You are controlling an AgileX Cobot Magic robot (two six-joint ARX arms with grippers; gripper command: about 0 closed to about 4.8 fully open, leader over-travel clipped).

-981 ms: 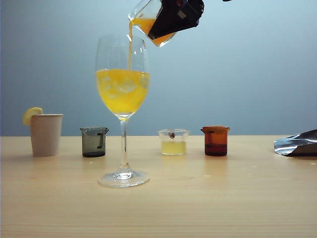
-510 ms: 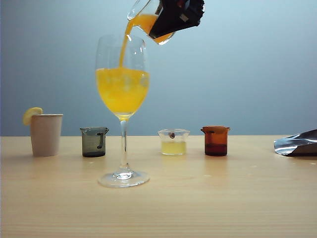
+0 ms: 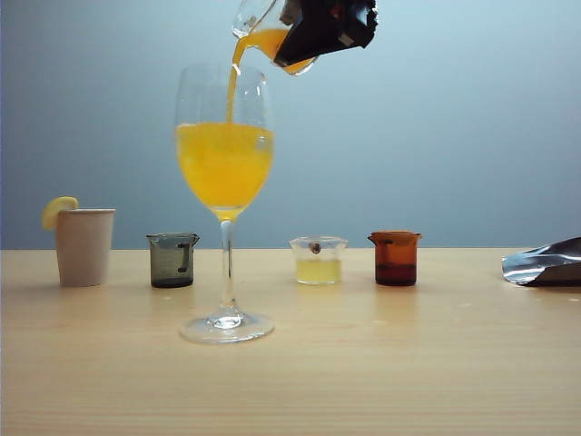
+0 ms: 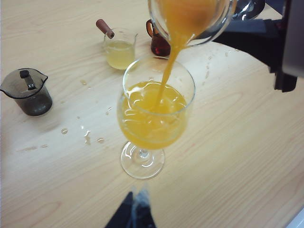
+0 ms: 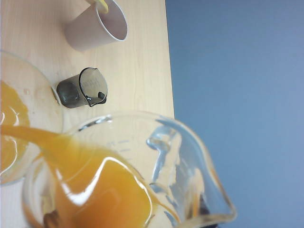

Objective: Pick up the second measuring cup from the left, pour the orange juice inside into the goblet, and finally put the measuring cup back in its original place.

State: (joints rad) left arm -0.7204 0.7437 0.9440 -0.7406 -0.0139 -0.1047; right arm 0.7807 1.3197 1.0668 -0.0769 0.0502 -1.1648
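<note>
My right gripper [image 3: 329,27] is high over the table, shut on the clear measuring cup [image 3: 259,20], which is tipped steeply with its lip over the goblet [image 3: 223,91]. A stream of orange juice [image 3: 233,86] falls from the lip into the bowl, which is about half full. In the left wrist view the cup [image 4: 190,19] pours into the goblet [image 4: 154,118] from above, and my left gripper [image 4: 134,213] hangs shut high over the table, touching nothing. In the right wrist view the cup [image 5: 156,156] fills most of the lower half of the frame and hides its gripper's fingers.
Behind the goblet stand a beige paper cup with a lemon slice [image 3: 83,245], a smoky grey cup [image 3: 172,261], a clear cup of pale yellow liquid [image 3: 318,261] and an amber cup of dark liquid [image 3: 395,258]. A crumpled silver thing [image 3: 545,263] lies far right. Droplets [image 4: 88,137] dot the wood.
The measuring cup has tipped a little more steeply and holds less juice. The juice in the goblet has risen a little. The goblet and the other cups have not moved.
</note>
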